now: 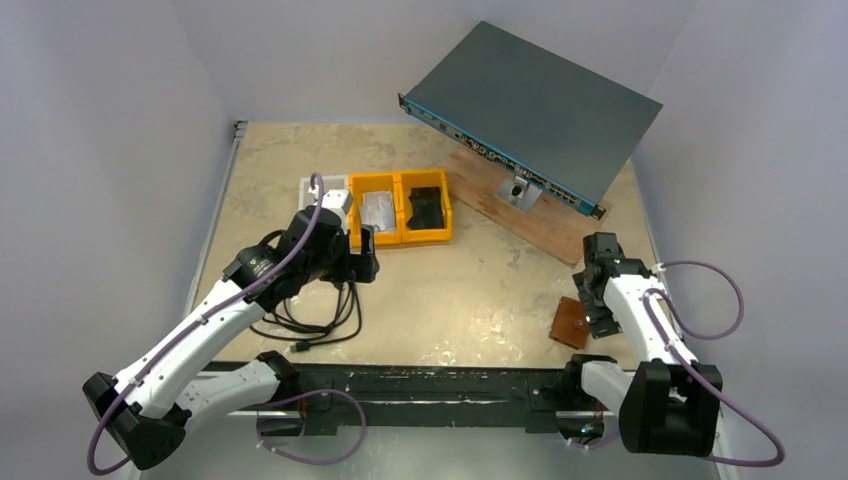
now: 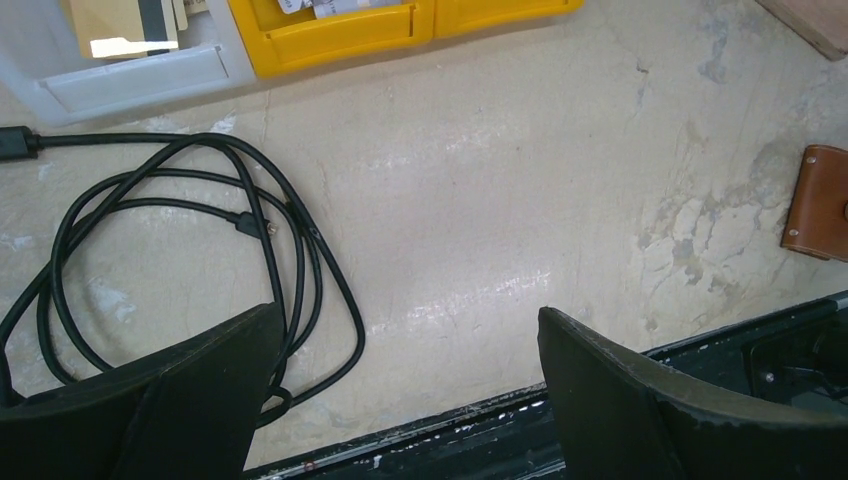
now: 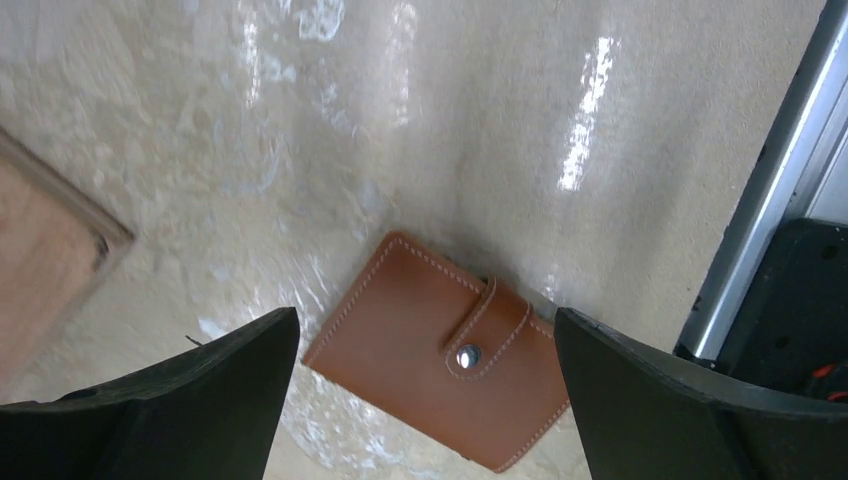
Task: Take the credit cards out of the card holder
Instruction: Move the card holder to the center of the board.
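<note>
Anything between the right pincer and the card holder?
Nothing visible. The card holder lies snapped shut on the table, directly under the open right pincer, framed between its fingers in the wrist view.

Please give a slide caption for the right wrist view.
Open right gripper above the closed card holder on the table.

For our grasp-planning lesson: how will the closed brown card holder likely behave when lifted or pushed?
The card holder lies flat and thin, so it would probably slide rather than roll or tip. Its stitched, leather-like cover suggests some flex rather than rigidity. The strap is snapped shut, so it should likely stay closed when lifted.
</note>
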`<state>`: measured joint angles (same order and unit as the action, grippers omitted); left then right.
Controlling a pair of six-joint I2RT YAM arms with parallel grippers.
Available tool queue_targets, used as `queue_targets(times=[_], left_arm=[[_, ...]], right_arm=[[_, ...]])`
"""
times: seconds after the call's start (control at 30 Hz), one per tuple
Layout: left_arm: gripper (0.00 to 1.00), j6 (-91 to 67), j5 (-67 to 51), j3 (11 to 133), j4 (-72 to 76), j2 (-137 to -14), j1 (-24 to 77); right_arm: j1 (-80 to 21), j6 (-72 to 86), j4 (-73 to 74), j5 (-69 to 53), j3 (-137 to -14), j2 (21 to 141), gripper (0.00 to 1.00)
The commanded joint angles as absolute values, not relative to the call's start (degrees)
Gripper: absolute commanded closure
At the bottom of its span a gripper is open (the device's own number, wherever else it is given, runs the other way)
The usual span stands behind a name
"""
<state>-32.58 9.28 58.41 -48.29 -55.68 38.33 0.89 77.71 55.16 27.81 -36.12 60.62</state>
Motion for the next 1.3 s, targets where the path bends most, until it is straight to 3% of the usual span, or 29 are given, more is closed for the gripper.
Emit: queue_targets(times=[0.0,0.13,0.33,0.5,0.63,0.7,1.0,1.27], left_arm=[[0.0,-33.19,8.44,59.73,-47.19,-53.77,38.28],[0.0,-33.04,8.66,59.55,-47.26,-53.38,38.15],[0.0,-32.88,9.37,59.56,-47.62,-52.98,38.09],[0.0,-33.34,9.54,58.94,-47.61,-52.67,38.08],[0.0,-33.82,8.55,58.8,-47.31,-53.13,38.09],[0.0,-34.07,7.92,58.71,-47.22,-53.32,38.07],[0.0,-34.66,6.51,58.0,-46.97,-54.15,38.13],[0.0,-36.35,2.76,55.46,-45.16,-56.16,38.1]], right_arm=[[9.32,72.66,47.36,24.29,-35.62,62.68,0.01],[13.61,65.92,41.84,18.92,-34.52,66.0,0.05],[13.71,65.37,38.4,12.13,-30.08,67.19,0.23],[12.47,65.38,36.88,7.38,-26.43,63.32,0.48],[5.86,66.49,37.84,5.39,-25.36,60.26,0.5],[0.94,76.94,37.57,4.47,-25.26,60.16,0.53],[-23.99,95.51,32.91,3.19,-27.83,64.85,0.52],[-42.95,104.92,26.83,5.65,-37.45,78.55,0.51]])
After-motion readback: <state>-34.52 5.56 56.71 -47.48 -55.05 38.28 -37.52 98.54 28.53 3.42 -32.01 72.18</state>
